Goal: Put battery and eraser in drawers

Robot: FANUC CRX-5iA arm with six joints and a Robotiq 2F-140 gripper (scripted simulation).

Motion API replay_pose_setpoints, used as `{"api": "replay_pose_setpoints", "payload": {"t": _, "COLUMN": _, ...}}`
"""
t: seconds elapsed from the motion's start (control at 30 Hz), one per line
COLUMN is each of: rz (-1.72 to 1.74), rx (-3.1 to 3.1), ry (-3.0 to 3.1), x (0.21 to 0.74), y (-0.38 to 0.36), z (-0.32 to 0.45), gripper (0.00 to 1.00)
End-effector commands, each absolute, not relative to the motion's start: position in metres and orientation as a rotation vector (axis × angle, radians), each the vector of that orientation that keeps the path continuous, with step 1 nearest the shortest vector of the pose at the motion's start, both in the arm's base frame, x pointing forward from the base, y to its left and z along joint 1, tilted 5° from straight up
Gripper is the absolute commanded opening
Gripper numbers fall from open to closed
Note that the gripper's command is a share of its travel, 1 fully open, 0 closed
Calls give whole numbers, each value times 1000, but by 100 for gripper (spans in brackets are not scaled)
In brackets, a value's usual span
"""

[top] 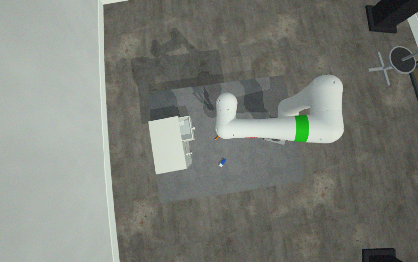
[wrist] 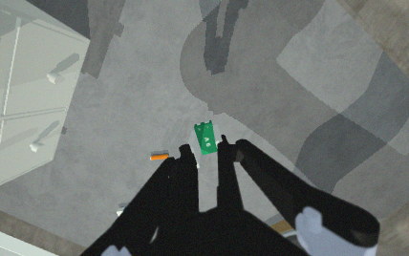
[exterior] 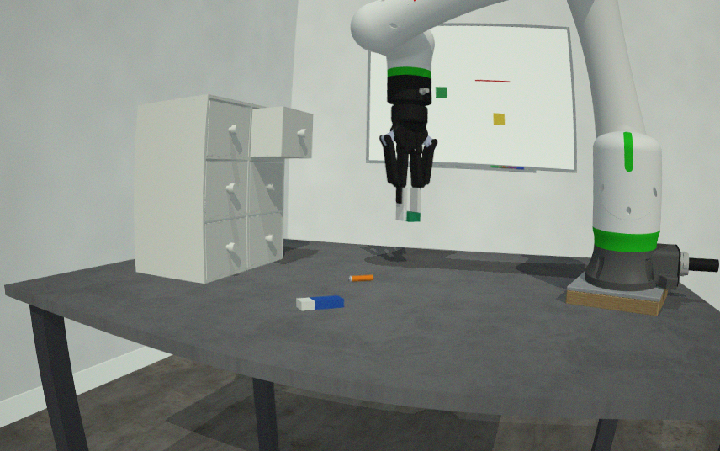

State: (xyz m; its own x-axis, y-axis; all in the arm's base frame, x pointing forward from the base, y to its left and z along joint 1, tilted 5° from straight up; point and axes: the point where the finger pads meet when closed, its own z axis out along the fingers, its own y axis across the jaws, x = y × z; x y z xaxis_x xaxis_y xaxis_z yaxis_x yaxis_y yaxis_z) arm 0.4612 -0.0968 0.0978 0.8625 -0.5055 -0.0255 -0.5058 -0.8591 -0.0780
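Observation:
My gripper (exterior: 408, 209) (wrist: 206, 135) is shut on the green nine-volt battery (exterior: 413, 216) (wrist: 205, 135) and holds it above the table, in front of the chest. The white chest (top: 166, 144) (exterior: 170, 185) stands upright. Its top right drawer (top: 185, 129) (exterior: 297, 143) is pulled out and looks level; the part of its inside that shows holds nothing. The middle left drawer (exterior: 216, 183) is pushed in, like the others. The blue and white eraser (top: 222, 162) (exterior: 328, 302) lies on the table; only a bit of its white end shows in the wrist view. The arm hides my gripper in the top view.
An orange cylindrical battery (top: 217, 138) (exterior: 361, 278) (wrist: 159, 157) lies on the table between the eraser and the space below my gripper. The open drawer juts out over the right column, with its knob (top: 194, 128) (exterior: 301, 132) towards my side. The arm's base (exterior: 622, 270) stands at the right.

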Motion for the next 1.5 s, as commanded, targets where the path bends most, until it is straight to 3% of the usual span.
{"api": "replay_pose_setpoints", "payload": {"t": 0.0, "rz": 7, "rx": -2955, "ry": 794, "x": 461, "y": -96, "z": 98, "gripper": 14}}
{"api": "replay_pose_setpoints", "payload": {"t": 0.57, "rz": -36, "rx": -3052, "ry": -261, "x": 513, "y": 8, "z": 107, "gripper": 14}}
{"api": "replay_pose_setpoints", "payload": {"t": 1.47, "rz": -39, "rx": -3045, "ry": -327, "x": 515, "y": 14, "z": 131, "gripper": 14}}
